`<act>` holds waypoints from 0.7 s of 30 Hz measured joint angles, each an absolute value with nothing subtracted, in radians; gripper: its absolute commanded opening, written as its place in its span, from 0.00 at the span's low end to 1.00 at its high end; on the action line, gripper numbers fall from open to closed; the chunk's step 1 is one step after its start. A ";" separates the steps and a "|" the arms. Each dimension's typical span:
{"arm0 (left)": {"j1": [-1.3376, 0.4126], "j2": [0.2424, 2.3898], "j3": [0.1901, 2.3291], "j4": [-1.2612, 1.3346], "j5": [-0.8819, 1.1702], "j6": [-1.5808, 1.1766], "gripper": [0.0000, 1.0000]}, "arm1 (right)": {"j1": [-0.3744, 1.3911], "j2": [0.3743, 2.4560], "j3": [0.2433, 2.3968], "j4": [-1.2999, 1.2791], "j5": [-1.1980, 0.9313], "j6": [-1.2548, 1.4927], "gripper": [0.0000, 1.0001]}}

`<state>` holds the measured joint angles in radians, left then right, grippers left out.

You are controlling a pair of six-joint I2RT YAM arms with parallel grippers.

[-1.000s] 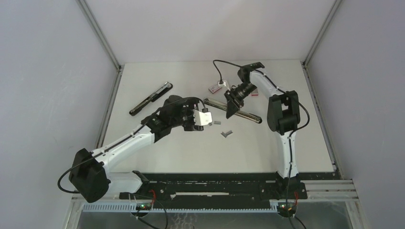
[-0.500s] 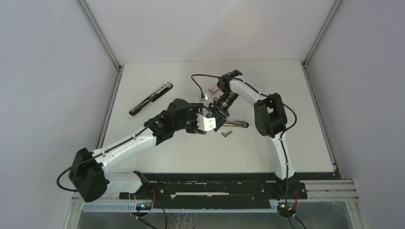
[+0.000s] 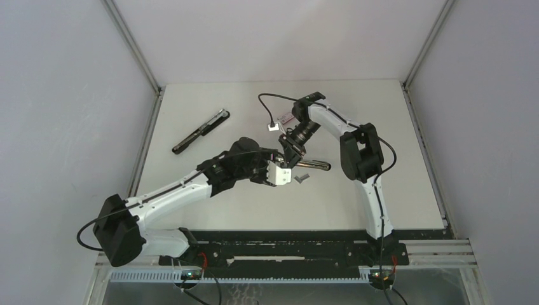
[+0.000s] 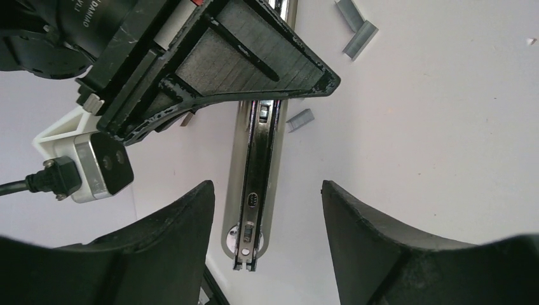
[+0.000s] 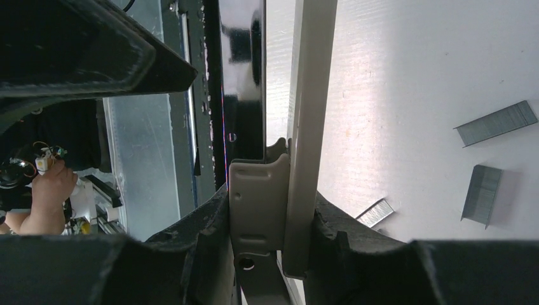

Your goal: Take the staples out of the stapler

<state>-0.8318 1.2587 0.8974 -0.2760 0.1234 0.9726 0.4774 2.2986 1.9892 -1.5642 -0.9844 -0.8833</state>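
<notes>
Because the two grippers crowded together at mid-table, the overhead view hid most of the stapler [image 3: 316, 166]; only its right-hand end was in sight, held above the table [image 3: 254, 210]. How its two arms stood could not be made out from above. A small red-and-white box [image 3: 284, 119] showed as a sliver beside the right arm.

A second ago the stapler lay in full view with the right gripper [image 3: 289, 154] over its middle. Since then that arm had swung inward and the stapler had shifted with it. The left gripper [image 3: 279, 173] had come forward and down to meet it, its fingers drawing narrower.

The right wrist camera showed what the overhead could not: the right gripper [image 5: 270, 216] clamped on the stapler [image 5: 305, 95], both fingers pressed against its pale base near the end. The left wrist camera showed the left gripper [image 4: 267, 190] with its fingers [image 4: 171, 235] apart, straddling the stapler [image 4: 254, 184] without touching it, and the right gripper [image 4: 210, 70] covering the far part.

The staples [image 3: 303, 178] lay loose on the table just beside the stapler; from above they were one small grey mark. The wrist views separated them into several short strips [image 4: 356, 35] [image 5: 496, 123].

A second black bar-shaped tool [image 3: 200, 131] lay well apart at the far left.
</notes>
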 measured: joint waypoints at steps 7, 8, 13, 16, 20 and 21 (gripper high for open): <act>-0.849 1.283 0.881 -0.245 0.086 0.971 0.65 | 0.477 2.299 1.989 -1.564 -0.992 -0.883 0.00; -0.851 1.285 0.879 -0.243 0.080 0.970 0.65 | 0.477 2.299 1.989 -1.564 -0.994 -0.884 0.00; -0.860 1.292 0.879 -0.217 0.070 0.958 0.63 | 0.480 2.299 1.989 -1.564 -0.997 -0.884 0.00; -0.864 1.296 0.879 -0.201 0.062 0.952 0.63 | 0.484 2.299 1.989 -1.564 -0.997 -0.884 0.00; -0.873 1.305 0.879 -0.193 0.055 0.950 0.61 | 0.494 2.299 1.989 -1.564 -0.997 -0.883 0.00; -0.876 1.307 0.879 -0.192 0.054 0.950 0.61 | 0.498 2.299 1.989 -1.564 -0.997 -0.883 0.00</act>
<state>-0.8757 1.3071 0.8787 -0.1921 0.0544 0.9504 0.4976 2.2986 1.9892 -1.5642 -0.9970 -0.8833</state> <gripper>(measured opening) 0.623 0.345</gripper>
